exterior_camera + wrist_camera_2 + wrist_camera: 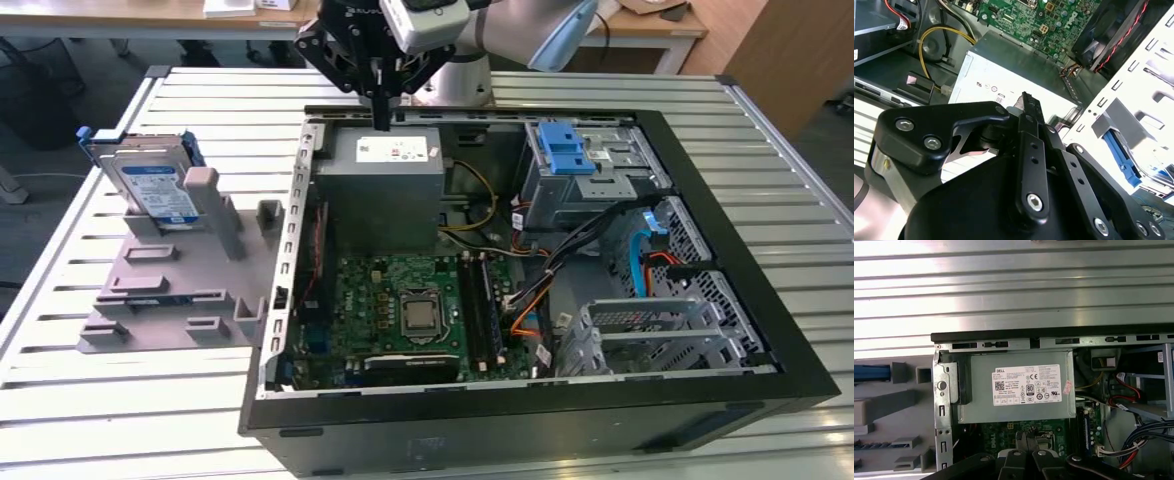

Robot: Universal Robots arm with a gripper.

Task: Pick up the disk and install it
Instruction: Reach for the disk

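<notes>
The open computer case (534, 412) lies on the slatted desk (120, 420). At the exterior view's left, outside the case, the disk (144, 185) stands on end in a grey fixture (160, 285). Its long axis is near vertical, leaning slightly back, label facing the near side. Farther back, the jaws are pressed together, holding nothing, above the power-supply box (387, 190).

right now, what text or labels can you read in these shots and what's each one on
White sticker on the power supply: "DELL", a square code and certification marks, the fine print too small to quote reliably.
Blue-and-white label on the disk: barcodes and print, too small to read.
Motherboard: any markings too small to read.
</notes>
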